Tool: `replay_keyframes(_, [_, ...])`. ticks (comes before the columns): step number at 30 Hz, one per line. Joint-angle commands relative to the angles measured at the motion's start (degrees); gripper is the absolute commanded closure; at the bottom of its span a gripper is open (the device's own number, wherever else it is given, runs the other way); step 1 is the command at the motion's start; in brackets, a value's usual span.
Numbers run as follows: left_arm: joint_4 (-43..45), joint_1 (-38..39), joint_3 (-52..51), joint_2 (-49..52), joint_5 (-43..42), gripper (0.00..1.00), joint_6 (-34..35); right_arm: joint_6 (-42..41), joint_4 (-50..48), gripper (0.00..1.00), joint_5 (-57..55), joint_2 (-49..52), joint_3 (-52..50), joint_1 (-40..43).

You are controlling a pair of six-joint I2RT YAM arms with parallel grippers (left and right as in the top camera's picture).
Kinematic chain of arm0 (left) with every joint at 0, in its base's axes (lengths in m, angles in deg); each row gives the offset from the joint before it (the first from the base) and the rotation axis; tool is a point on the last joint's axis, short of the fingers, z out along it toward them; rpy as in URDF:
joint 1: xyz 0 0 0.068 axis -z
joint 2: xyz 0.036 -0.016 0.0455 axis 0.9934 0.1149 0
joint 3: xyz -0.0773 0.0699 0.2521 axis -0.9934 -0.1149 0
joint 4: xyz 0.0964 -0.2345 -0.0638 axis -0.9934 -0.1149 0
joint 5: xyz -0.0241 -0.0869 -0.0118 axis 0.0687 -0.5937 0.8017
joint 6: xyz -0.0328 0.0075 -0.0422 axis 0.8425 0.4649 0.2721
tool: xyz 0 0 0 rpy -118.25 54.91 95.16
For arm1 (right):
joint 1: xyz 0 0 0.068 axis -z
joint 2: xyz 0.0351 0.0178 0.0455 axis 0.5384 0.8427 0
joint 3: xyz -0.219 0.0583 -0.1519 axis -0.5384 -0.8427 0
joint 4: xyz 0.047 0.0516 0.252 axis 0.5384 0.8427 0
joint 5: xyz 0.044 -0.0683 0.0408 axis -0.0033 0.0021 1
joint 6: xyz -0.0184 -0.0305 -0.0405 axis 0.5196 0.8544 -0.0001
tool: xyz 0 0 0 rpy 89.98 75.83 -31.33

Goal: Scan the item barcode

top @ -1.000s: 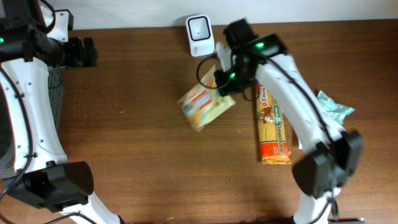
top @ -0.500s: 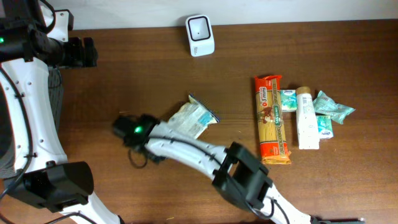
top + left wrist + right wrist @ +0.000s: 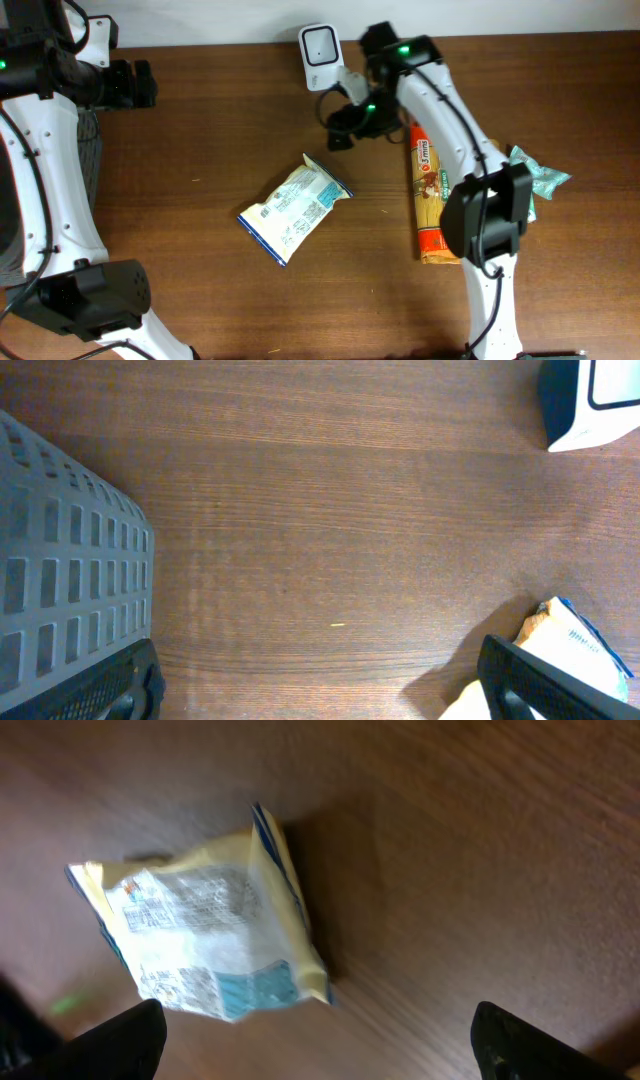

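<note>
Where the pouch lies: I see the white-and-blue pouch (image 3: 295, 208) flat near the middle of the bench (image 3: 200, 280), at about 7 o'clock from the scanner (image 3: 320, 45) and well apart from it. Neither tool touches it.
Right tool: the right tool (image 3: 320, 1042) hangs over the bench at about 5 o'clock from the scanner. Its fingers are spread wide with nothing between them, and the pouch is at 7 o'clock from it, clear of both fingers.
Why it sits so: I judge the pouch to be lying loose, not presented for a read. One printed face is up, but the print is too blurred for me to tell whether a barcode is on it.
Scanner: small and white, at the 12 o'clock edge. By my reckoning the pouch must be lifted and carried to it.
Left tool: the left tool (image 3: 325, 685) is out at 10 o'clock, fingers spread and empty, next to a grey slotted basket (image 3: 60, 560). I guess that is the drop-off.
Waiting items: a pasta pack (image 3: 438, 200) and a teal packet (image 3: 542, 175) lie at 3 o'clock, partly under the right arm.
Bench: dark brown wood grain, matte, and flat.
Room: only a pale strip shows past the 12 o'clock edge.
</note>
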Motion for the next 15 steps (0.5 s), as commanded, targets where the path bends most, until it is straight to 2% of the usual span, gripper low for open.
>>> replay_keyframes(1, [0.1,0.0,0.5,-0.2,0.0,0.01,0.5,9.7,-0.6,0.04,9.3,1.1,-6.3,2.1])
replay_keyframes(6, [0.1,0.0,0.5,-0.2,0.0,0.01,0.5,9.9,-8.5,0.04,13.6,2.7,-14.3,0.9])
replay_keyframes(12, [0.1,0.0,0.5,-0.2,0.0,0.01,0.5,7.3,-13.2,0.06,14.0,8.1,-15.0,-6.1])
replay_keyframes(14, [0.1,0.0,0.5,-0.2,0.0,0.01,0.5,1.4,-14.5,0.22,11.6,9.6,-15.0,-7.0])
replay_keyframes(15, [0.1,0.0,0.5,-0.2,0.0,0.01,0.5,0.4,-14.6,0.36,11.5,9.7,-15.0,-7.0])
